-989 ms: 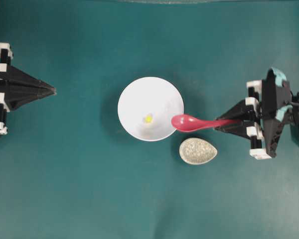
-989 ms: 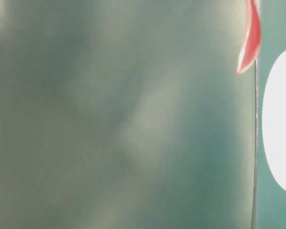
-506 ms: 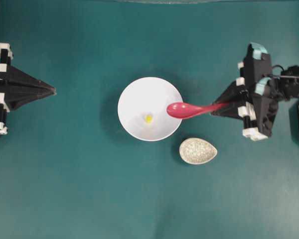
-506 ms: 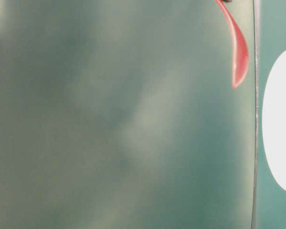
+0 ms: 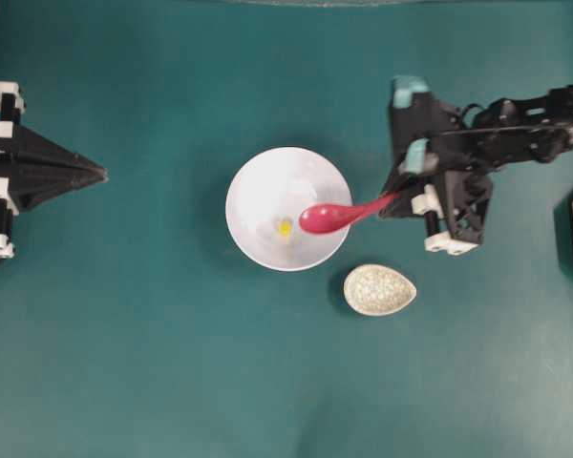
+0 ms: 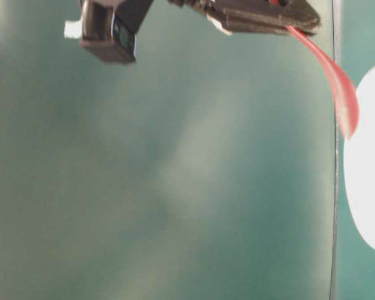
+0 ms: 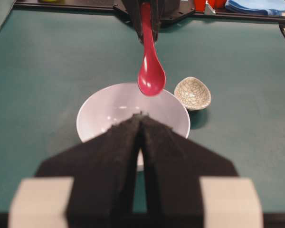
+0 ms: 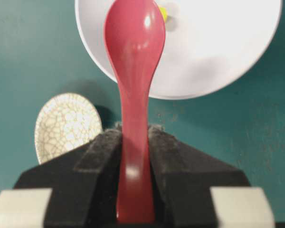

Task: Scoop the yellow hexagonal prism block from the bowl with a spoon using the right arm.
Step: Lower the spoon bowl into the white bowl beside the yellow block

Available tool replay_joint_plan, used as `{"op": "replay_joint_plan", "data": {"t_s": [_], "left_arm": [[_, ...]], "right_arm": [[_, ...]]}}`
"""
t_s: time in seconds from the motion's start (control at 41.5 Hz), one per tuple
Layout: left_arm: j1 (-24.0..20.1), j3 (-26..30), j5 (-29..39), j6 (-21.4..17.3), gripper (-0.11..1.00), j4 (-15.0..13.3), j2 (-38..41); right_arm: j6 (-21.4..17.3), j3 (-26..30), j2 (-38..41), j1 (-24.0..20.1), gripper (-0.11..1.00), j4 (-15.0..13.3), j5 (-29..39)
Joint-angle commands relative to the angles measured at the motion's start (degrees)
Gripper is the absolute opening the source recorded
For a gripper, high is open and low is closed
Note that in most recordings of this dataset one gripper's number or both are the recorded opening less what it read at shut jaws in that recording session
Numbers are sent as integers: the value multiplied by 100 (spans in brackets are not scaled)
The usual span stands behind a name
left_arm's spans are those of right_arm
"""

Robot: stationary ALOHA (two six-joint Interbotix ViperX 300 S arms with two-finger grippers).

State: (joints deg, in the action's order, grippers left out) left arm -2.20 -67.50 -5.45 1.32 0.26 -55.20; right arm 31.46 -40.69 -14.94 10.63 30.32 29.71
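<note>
One tiny yellow hexagonal prism block [image 5: 285,227] lay loose near the middle of the white bowl [image 5: 258,181] on the teal counter [image 5: 172,363]; so small against the scoop, it would probably be very light and apt to skid up the smooth wall unless the lip slid under it. The red-pink spoon [image 5: 327,217] looked stiff and glossy, likely slippery, so hold belonged at the handle's end, where the right gripper [image 8: 134,142] pinched it between its pads, the scoop raised over the bowl's rim side nearest that arm. The right wrist view showed that grip and the block peeking past the scoop's edge; the overhead view alone showed the block lying just beyond the scoop tip. The left wrist view showed the spoon hanging above the rim, with the speckled dish [image 7: 193,93] beside the bowl, and the left gripper [image 7: 139,118] pressed together, idle. The table-level view was mostly blur.
</note>
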Motion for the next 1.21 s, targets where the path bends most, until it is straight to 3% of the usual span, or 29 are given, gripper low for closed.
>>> {"op": "replay_joint_plan", "data": {"t_s": [0.0,0.121,0.265,0.506,0.579,0.868,1.182], "left_arm": [[-9,123,-53,-9,1,9,26],[-9,123,-53,0,1,9,26],[-9,123,-62,-9,1,9,26],[-9,123,-62,-9,1,0,26],[-9,123,-62,-9,1,0,26],[-9,123,-62,-9,1,18,35],[-9,114,-62,-18,1,26,35]], "right_arm": [[-26,404,141,18,21,-88,387],[-53,800,457,18,21,-141,932],[-554,1204,738,44,21,-334,1362],[-1854,1758,993,44,21,-1283,2162],[-2039,1898,1055,44,21,-1477,2426],[-2092,2338,1336,44,21,-1591,3173],[-2074,2531,1529,35,21,-1591,3252]]}}
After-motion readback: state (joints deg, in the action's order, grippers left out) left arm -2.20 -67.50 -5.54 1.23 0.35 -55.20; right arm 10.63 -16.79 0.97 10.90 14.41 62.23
